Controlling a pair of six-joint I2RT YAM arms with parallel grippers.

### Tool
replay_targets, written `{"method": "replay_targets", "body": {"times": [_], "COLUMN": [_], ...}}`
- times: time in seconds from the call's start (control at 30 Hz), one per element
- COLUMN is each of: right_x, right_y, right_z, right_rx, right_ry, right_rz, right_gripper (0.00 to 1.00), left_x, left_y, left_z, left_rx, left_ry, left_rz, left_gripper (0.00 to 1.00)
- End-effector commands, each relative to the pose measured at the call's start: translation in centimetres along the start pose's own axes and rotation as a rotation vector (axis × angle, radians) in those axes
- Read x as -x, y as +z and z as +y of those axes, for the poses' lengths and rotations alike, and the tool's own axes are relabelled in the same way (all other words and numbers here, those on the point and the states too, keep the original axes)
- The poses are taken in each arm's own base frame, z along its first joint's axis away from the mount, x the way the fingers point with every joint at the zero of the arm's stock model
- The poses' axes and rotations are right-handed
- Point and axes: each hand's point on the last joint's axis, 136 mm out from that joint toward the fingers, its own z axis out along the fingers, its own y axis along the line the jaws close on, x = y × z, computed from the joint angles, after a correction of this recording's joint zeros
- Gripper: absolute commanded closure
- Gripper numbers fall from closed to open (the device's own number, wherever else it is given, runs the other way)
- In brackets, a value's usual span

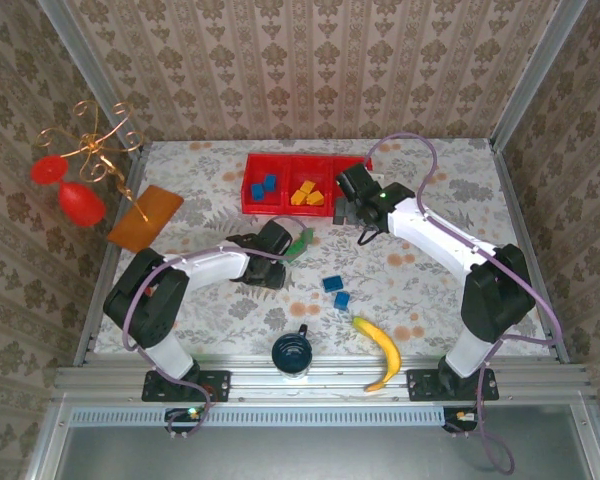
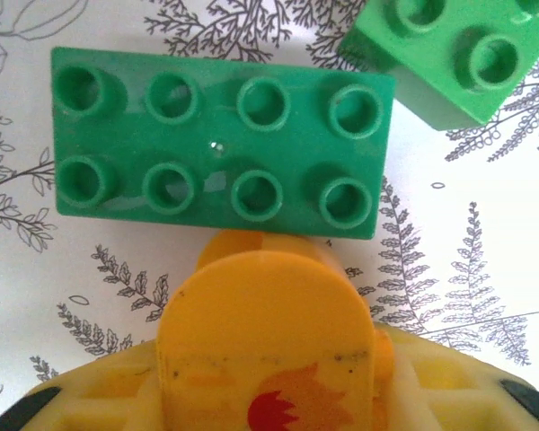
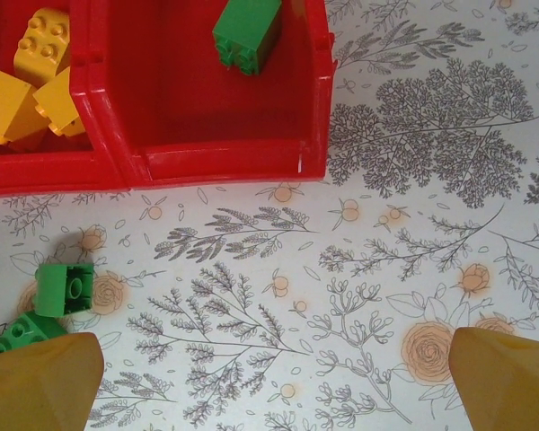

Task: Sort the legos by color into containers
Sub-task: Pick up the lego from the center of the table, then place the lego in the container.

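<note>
We're at the pickup: left gripper (image 1: pixel 288 244) against the green brick (image 2: pixel 220 144), hold uncertain; right gripper (image 3: pixel 274 377) wide open, empty; next, open the left gripper again

The tabletop (image 1: pixel 430 290), covered in a white floral print, carries a long bright-red plastic tray (image 1: pixel 280 209) of three compartments at its far side. Left of the tray lies a flat orange-brown board (image 1: pixel 145 218). In front of the tray lies a flat green eight-stud plastic brick (image 2: pixel 220 144), with a smaller green brick (image 2: pixel 458 54) just beside it. Further in front of the tray sit two small blue bricks (image 1: pixel 332 284), and beyond them a dark blue cup (image 1: pixel 292 352) and a yellow banana (image 1: pixel 380 352).
</note>
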Motion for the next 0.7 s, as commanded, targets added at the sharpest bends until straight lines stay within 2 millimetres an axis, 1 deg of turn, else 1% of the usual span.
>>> {"method": "replay_targets", "body": {"times": [0.0,0.07,0.2,0.3,0.47,0.57,0.67], "right_x": [0.4,0.2,-0.6,-1.6,-3.5,-4.6,-5.7], "right_y": [-1.3,-1.3,-1.7,-2.3,-4.0,-5.2,-6.0], "right_z": [-1.3,-1.4,-1.7,-2.2,-3.8,-4.9,-5.6], "right_rx": [-0.029,-0.027,-0.020,-0.017,-0.010,0.008,0.026], "right_ry": [-0.002,0.005,0.017,0.024,0.056,0.086,0.104], "right_rz": [-0.022,-0.018,-0.010,-0.012,-0.033,-0.054,-0.070], "right_gripper": [0.00,0.00,0.00,0.00,0.00,0.00,0.00], "left_x": [0.5,0.6,1.4,2.8,6.5,9.1,11.8], "left_y": [0.7,-0.1,-1.9,-3.5,-6.0,-6.9,-7.7], "left_z": [-1.3,-1.0,-0.7,-0.8,-1.5,-2.1,-2.6], "left_rx": [-0.069,-0.066,-0.064,-0.071,-0.088,-0.102,-0.106], "left_ry": [-0.014,-0.020,-0.024,-0.013,0.029,0.045,0.050], "left_rz": [-0.037,-0.057,-0.115,-0.170,-0.277,-0.331,-0.382], "left_gripper": [0.68,0.71,0.74,0.74,0.74,0.74,0.74]}}
